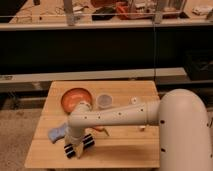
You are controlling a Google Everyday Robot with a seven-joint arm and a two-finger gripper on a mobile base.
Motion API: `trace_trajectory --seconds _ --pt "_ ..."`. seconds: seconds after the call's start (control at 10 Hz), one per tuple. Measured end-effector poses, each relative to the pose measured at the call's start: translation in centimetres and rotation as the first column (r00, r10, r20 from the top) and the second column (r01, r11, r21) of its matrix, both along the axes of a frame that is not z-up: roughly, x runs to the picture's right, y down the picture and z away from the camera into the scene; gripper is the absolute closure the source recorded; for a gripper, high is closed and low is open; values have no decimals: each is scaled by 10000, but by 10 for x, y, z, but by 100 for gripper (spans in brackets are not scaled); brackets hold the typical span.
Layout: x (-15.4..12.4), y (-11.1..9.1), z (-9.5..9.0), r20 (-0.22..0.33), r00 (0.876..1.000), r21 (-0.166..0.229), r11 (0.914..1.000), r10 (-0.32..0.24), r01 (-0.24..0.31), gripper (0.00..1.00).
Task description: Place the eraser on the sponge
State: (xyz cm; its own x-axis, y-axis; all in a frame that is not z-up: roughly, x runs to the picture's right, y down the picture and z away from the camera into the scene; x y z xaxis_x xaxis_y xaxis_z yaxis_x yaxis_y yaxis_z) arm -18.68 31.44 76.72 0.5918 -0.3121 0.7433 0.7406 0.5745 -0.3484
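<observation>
The gripper (79,146) sits low over the table (125,150) near its front-left corner, with the arm (115,115) reaching in from the right. Honestly can't tell whether it's gripping anything. The sponge (56,132) lies flat at the gripper's 10 o'clock, just beside it. Bowl (75,96) at 12, cup (104,101) at 1, and a carrot (101,130) peeking out from under the arm at 2.

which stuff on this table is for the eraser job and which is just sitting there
For the job:
- sponge, at the table's left side
- tool, low over the front left of the table, just right of the sponge
- eraser: not in plain sight

Lying about:
- bowl
- cup
- carrot
</observation>
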Motion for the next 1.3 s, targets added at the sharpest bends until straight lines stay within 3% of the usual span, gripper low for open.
trace_trajectory --seconds 0.2,0.3,0.6,0.9,1.3 --pt "1 -1 -1 5 10000 0 10000 -15 15 98" --pt "1 -1 -1 9 10000 0 10000 -16 16 100" --pt "-1 -3 -3 61 10000 62 10000 -30 30 100" --pt "3 -29 -22 167 9999 149 9999 35 -38 100" --pt "6 -47 -33 305 9995 295 9995 65 -74 100"
